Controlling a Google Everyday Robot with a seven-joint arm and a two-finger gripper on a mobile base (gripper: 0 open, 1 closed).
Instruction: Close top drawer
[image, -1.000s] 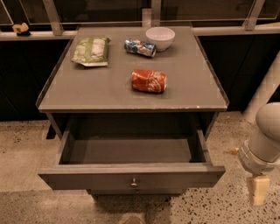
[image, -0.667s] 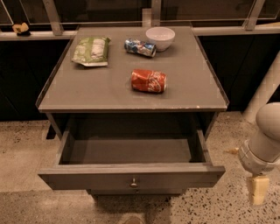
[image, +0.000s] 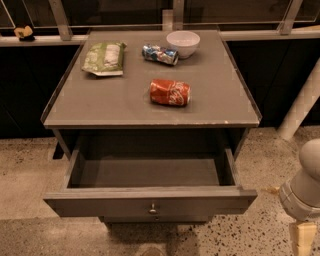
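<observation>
Wide grey wooden top drawer (image: 150, 175) stands open, well left of the gripper (image: 302, 241) (open or closed cannot be told); the flat front is to be met near the small round metal knob (image: 153, 208) and pushed squarely inward, so racking is avoided.

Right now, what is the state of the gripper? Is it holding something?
Gripper: at the lower right edge of the view, right of the open top drawer and apart from it. Open or closed: cannot be told. Holding nothing.
</observation>
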